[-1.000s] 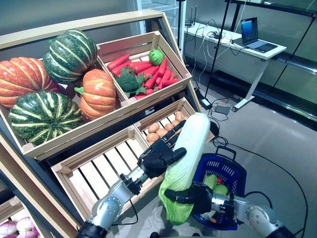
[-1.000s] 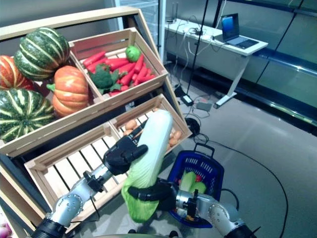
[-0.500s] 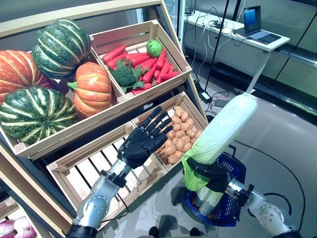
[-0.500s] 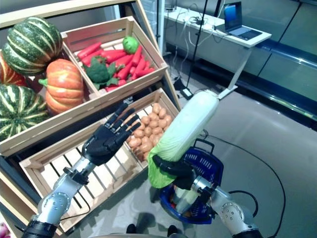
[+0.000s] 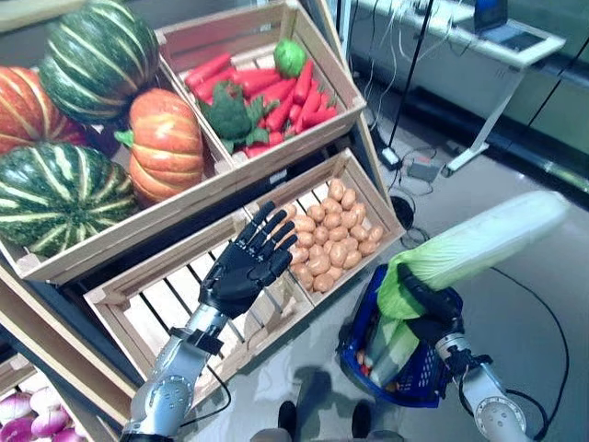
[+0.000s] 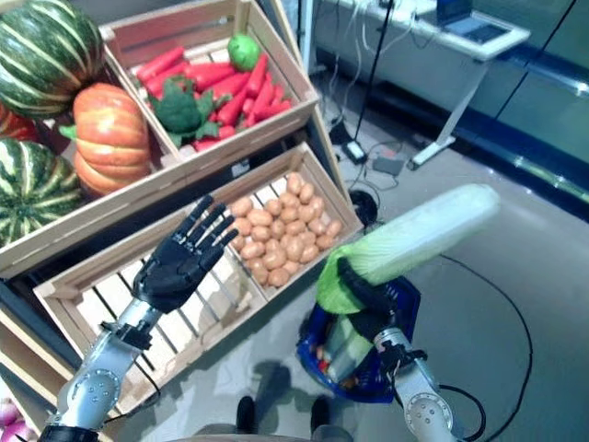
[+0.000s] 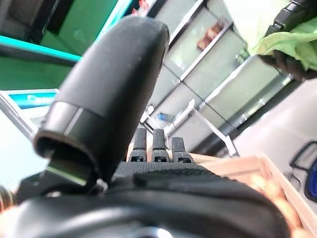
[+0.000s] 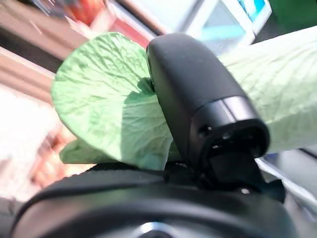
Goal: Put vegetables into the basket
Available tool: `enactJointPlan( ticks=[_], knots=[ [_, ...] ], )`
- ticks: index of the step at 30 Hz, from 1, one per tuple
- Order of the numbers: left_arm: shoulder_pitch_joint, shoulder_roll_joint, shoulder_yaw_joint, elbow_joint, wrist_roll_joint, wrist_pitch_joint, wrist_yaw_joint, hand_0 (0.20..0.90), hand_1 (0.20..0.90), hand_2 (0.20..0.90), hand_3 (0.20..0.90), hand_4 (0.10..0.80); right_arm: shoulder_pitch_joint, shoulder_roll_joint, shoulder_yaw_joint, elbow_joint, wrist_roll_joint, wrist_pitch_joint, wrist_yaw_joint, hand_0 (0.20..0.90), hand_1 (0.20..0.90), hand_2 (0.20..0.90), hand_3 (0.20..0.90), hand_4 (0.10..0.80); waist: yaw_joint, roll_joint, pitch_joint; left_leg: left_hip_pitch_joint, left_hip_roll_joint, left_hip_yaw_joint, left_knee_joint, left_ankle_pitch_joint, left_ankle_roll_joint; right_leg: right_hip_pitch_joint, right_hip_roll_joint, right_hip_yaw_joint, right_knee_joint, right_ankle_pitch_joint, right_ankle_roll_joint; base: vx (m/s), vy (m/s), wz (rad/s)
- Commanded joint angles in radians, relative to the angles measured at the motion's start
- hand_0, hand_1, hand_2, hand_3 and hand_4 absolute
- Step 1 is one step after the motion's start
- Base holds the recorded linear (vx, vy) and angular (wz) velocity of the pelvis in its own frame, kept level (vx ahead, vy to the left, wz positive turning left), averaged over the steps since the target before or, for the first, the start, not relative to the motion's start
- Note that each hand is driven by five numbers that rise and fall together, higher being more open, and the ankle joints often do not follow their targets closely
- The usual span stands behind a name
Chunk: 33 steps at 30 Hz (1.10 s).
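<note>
Right hand (image 5: 425,311) is clamped round the leafy green end of a long napa cabbage (image 5: 479,247), lower right of the frame, right above the blue basket (image 5: 359,343); the pale end sticks way out toward the right edge, so the thing is lying nearly level, not pointing down; the basket already has some veg in it, can't tell exactly what. What bugs me is the grip: it's holding floppy leaf at one end with all the weight hanging out the far side, so my guess is the cabbage could swing or tear loose; it's also longer than the basket looks wide, so dropped flat it could catch the rim and roll onto the floor; tipping it end-first seems safer. Right forearm comes up from the bottom right corner, thumb wrapped over the leaves in the wrist view. Left hand (image 5: 241,270) is mid-frame with fingers straight and spread, holding nothing, hovering over the slatted crate (image 5: 152,304) next to the potatoes (image 5: 329,241); looks idle to me.
</note>
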Motion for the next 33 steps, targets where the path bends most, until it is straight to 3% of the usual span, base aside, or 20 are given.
enactJointPlan(
  ticks=[1, 4, 9, 17, 22, 28, 33],
  knots=[
    [-0.159, 0.019, 0.055, -0.065, -0.011, -0.153, -0.030, 0.900, 0.900, 0.900, 0.900, 0.800, -0.173, 0.022, -0.085, -0.062, 0.107, -0.217, -0.079, 0.300, 0.300, 0.300, 0.300, 0.400, -0.006, -0.011, 0.096, -0.027, -0.007, -0.043, 0.056, -0.088, -0.027, -0.031, -0.014, -0.018, 0.120, -0.064, 0.009, -0.209, -0.070, 0.02],
    [-0.239, 0.029, 0.008, -0.064, 0.003, -0.192, -0.014, 0.900, 0.900, 0.900, 0.900, 0.800, -0.260, 0.013, -0.088, -0.011, 0.119, -0.316, -0.149, 0.300, 0.300, 0.300, 0.300, 0.400, -0.003, -0.004, 0.170, -0.093, -0.008, -0.044, 0.074, -0.070, -0.029, -0.085, -0.001, -0.022, 0.141, -0.063, -0.007, -0.269, -0.103, 0.07],
    [-0.305, 0.031, -0.036, -0.044, 0.000, -0.235, 0.004, 0.900, 0.900, 0.900, 0.900, 0.800, -0.335, -0.012, -0.095, 0.050, 0.165, -0.397, -0.207, 0.300, 0.300, 0.300, 0.300, 0.400, 0.005, 0.001, 0.251, -0.229, -0.021, -0.056, 0.225, -0.085, -0.038, -0.190, -0.001, -0.039, 0.253, -0.081, -0.027, -0.186, -0.077, 0.14],
    [-0.384, 0.010, -0.091, -0.038, -0.009, -0.221, 0.023, 0.900, 0.900, 0.900, 0.900, 0.800, -0.468, -0.064, -0.099, 0.136, 0.048, -0.430, -0.377, 0.300, 0.300, 0.300, 0.300, 0.400, 0.026, 0.005, 0.334, -0.508, -0.050, -0.059, 0.562, -0.180, -0.017, -0.463, -0.062, -0.043, 0.599, -0.168, -0.049, -0.124, -0.025, 0.03],
    [-0.445, 0.017, -0.115, -0.013, -0.030, -0.226, 0.017, 0.900, 0.900, 0.900, 0.900, 0.800, -0.564, -0.131, -0.096, 0.286, 0.053, -0.368, -0.378, 0.300, 0.300, 0.300, 0.300, 0.400, 0.036, 0.016, 0.334, -0.630, -0.062, -0.050, 0.695, -0.225, -0.017, -0.588, -0.086, -0.036, 0.745, -0.210, -0.054, -0.024, -0.026, 0.16],
    [-0.482, 0.012, -0.119, 0.007, -0.078, -0.227, 0.051, 0.900, 0.900, 0.900, 0.900, 0.800, -0.665, -0.199, -0.059, 0.446, -0.033, -0.293, -0.432, 0.300, 0.300, 0.300, 0.300, 0.400, 0.050, 0.034, 0.334, -0.728, -0.065, -0.047, 0.797, -0.250, -0.013, -0.695, -0.086, -0.027, 0.864, -0.236, -0.067, 0.001, -0.007, 0.01],
    [-0.481, 0.004, -0.109, 0.018, -0.118, -0.218, 0.058, 0.900, 0.900, 0.900, 0.900, 0.800, -0.757, -0.245, -0.040, 0.571, 0.008, -0.208, -0.379, 0.300, 0.300, 0.300, 0.300, 0.400, 0.073, 0.042, 0.334, -0.818, -0.070, -0.056, 0.871, -0.268, -0.003, -0.794, -0.080, -0.018, 0.959, -0.258, -0.077, 0.012, -0.038, 0.04]
  ],
)
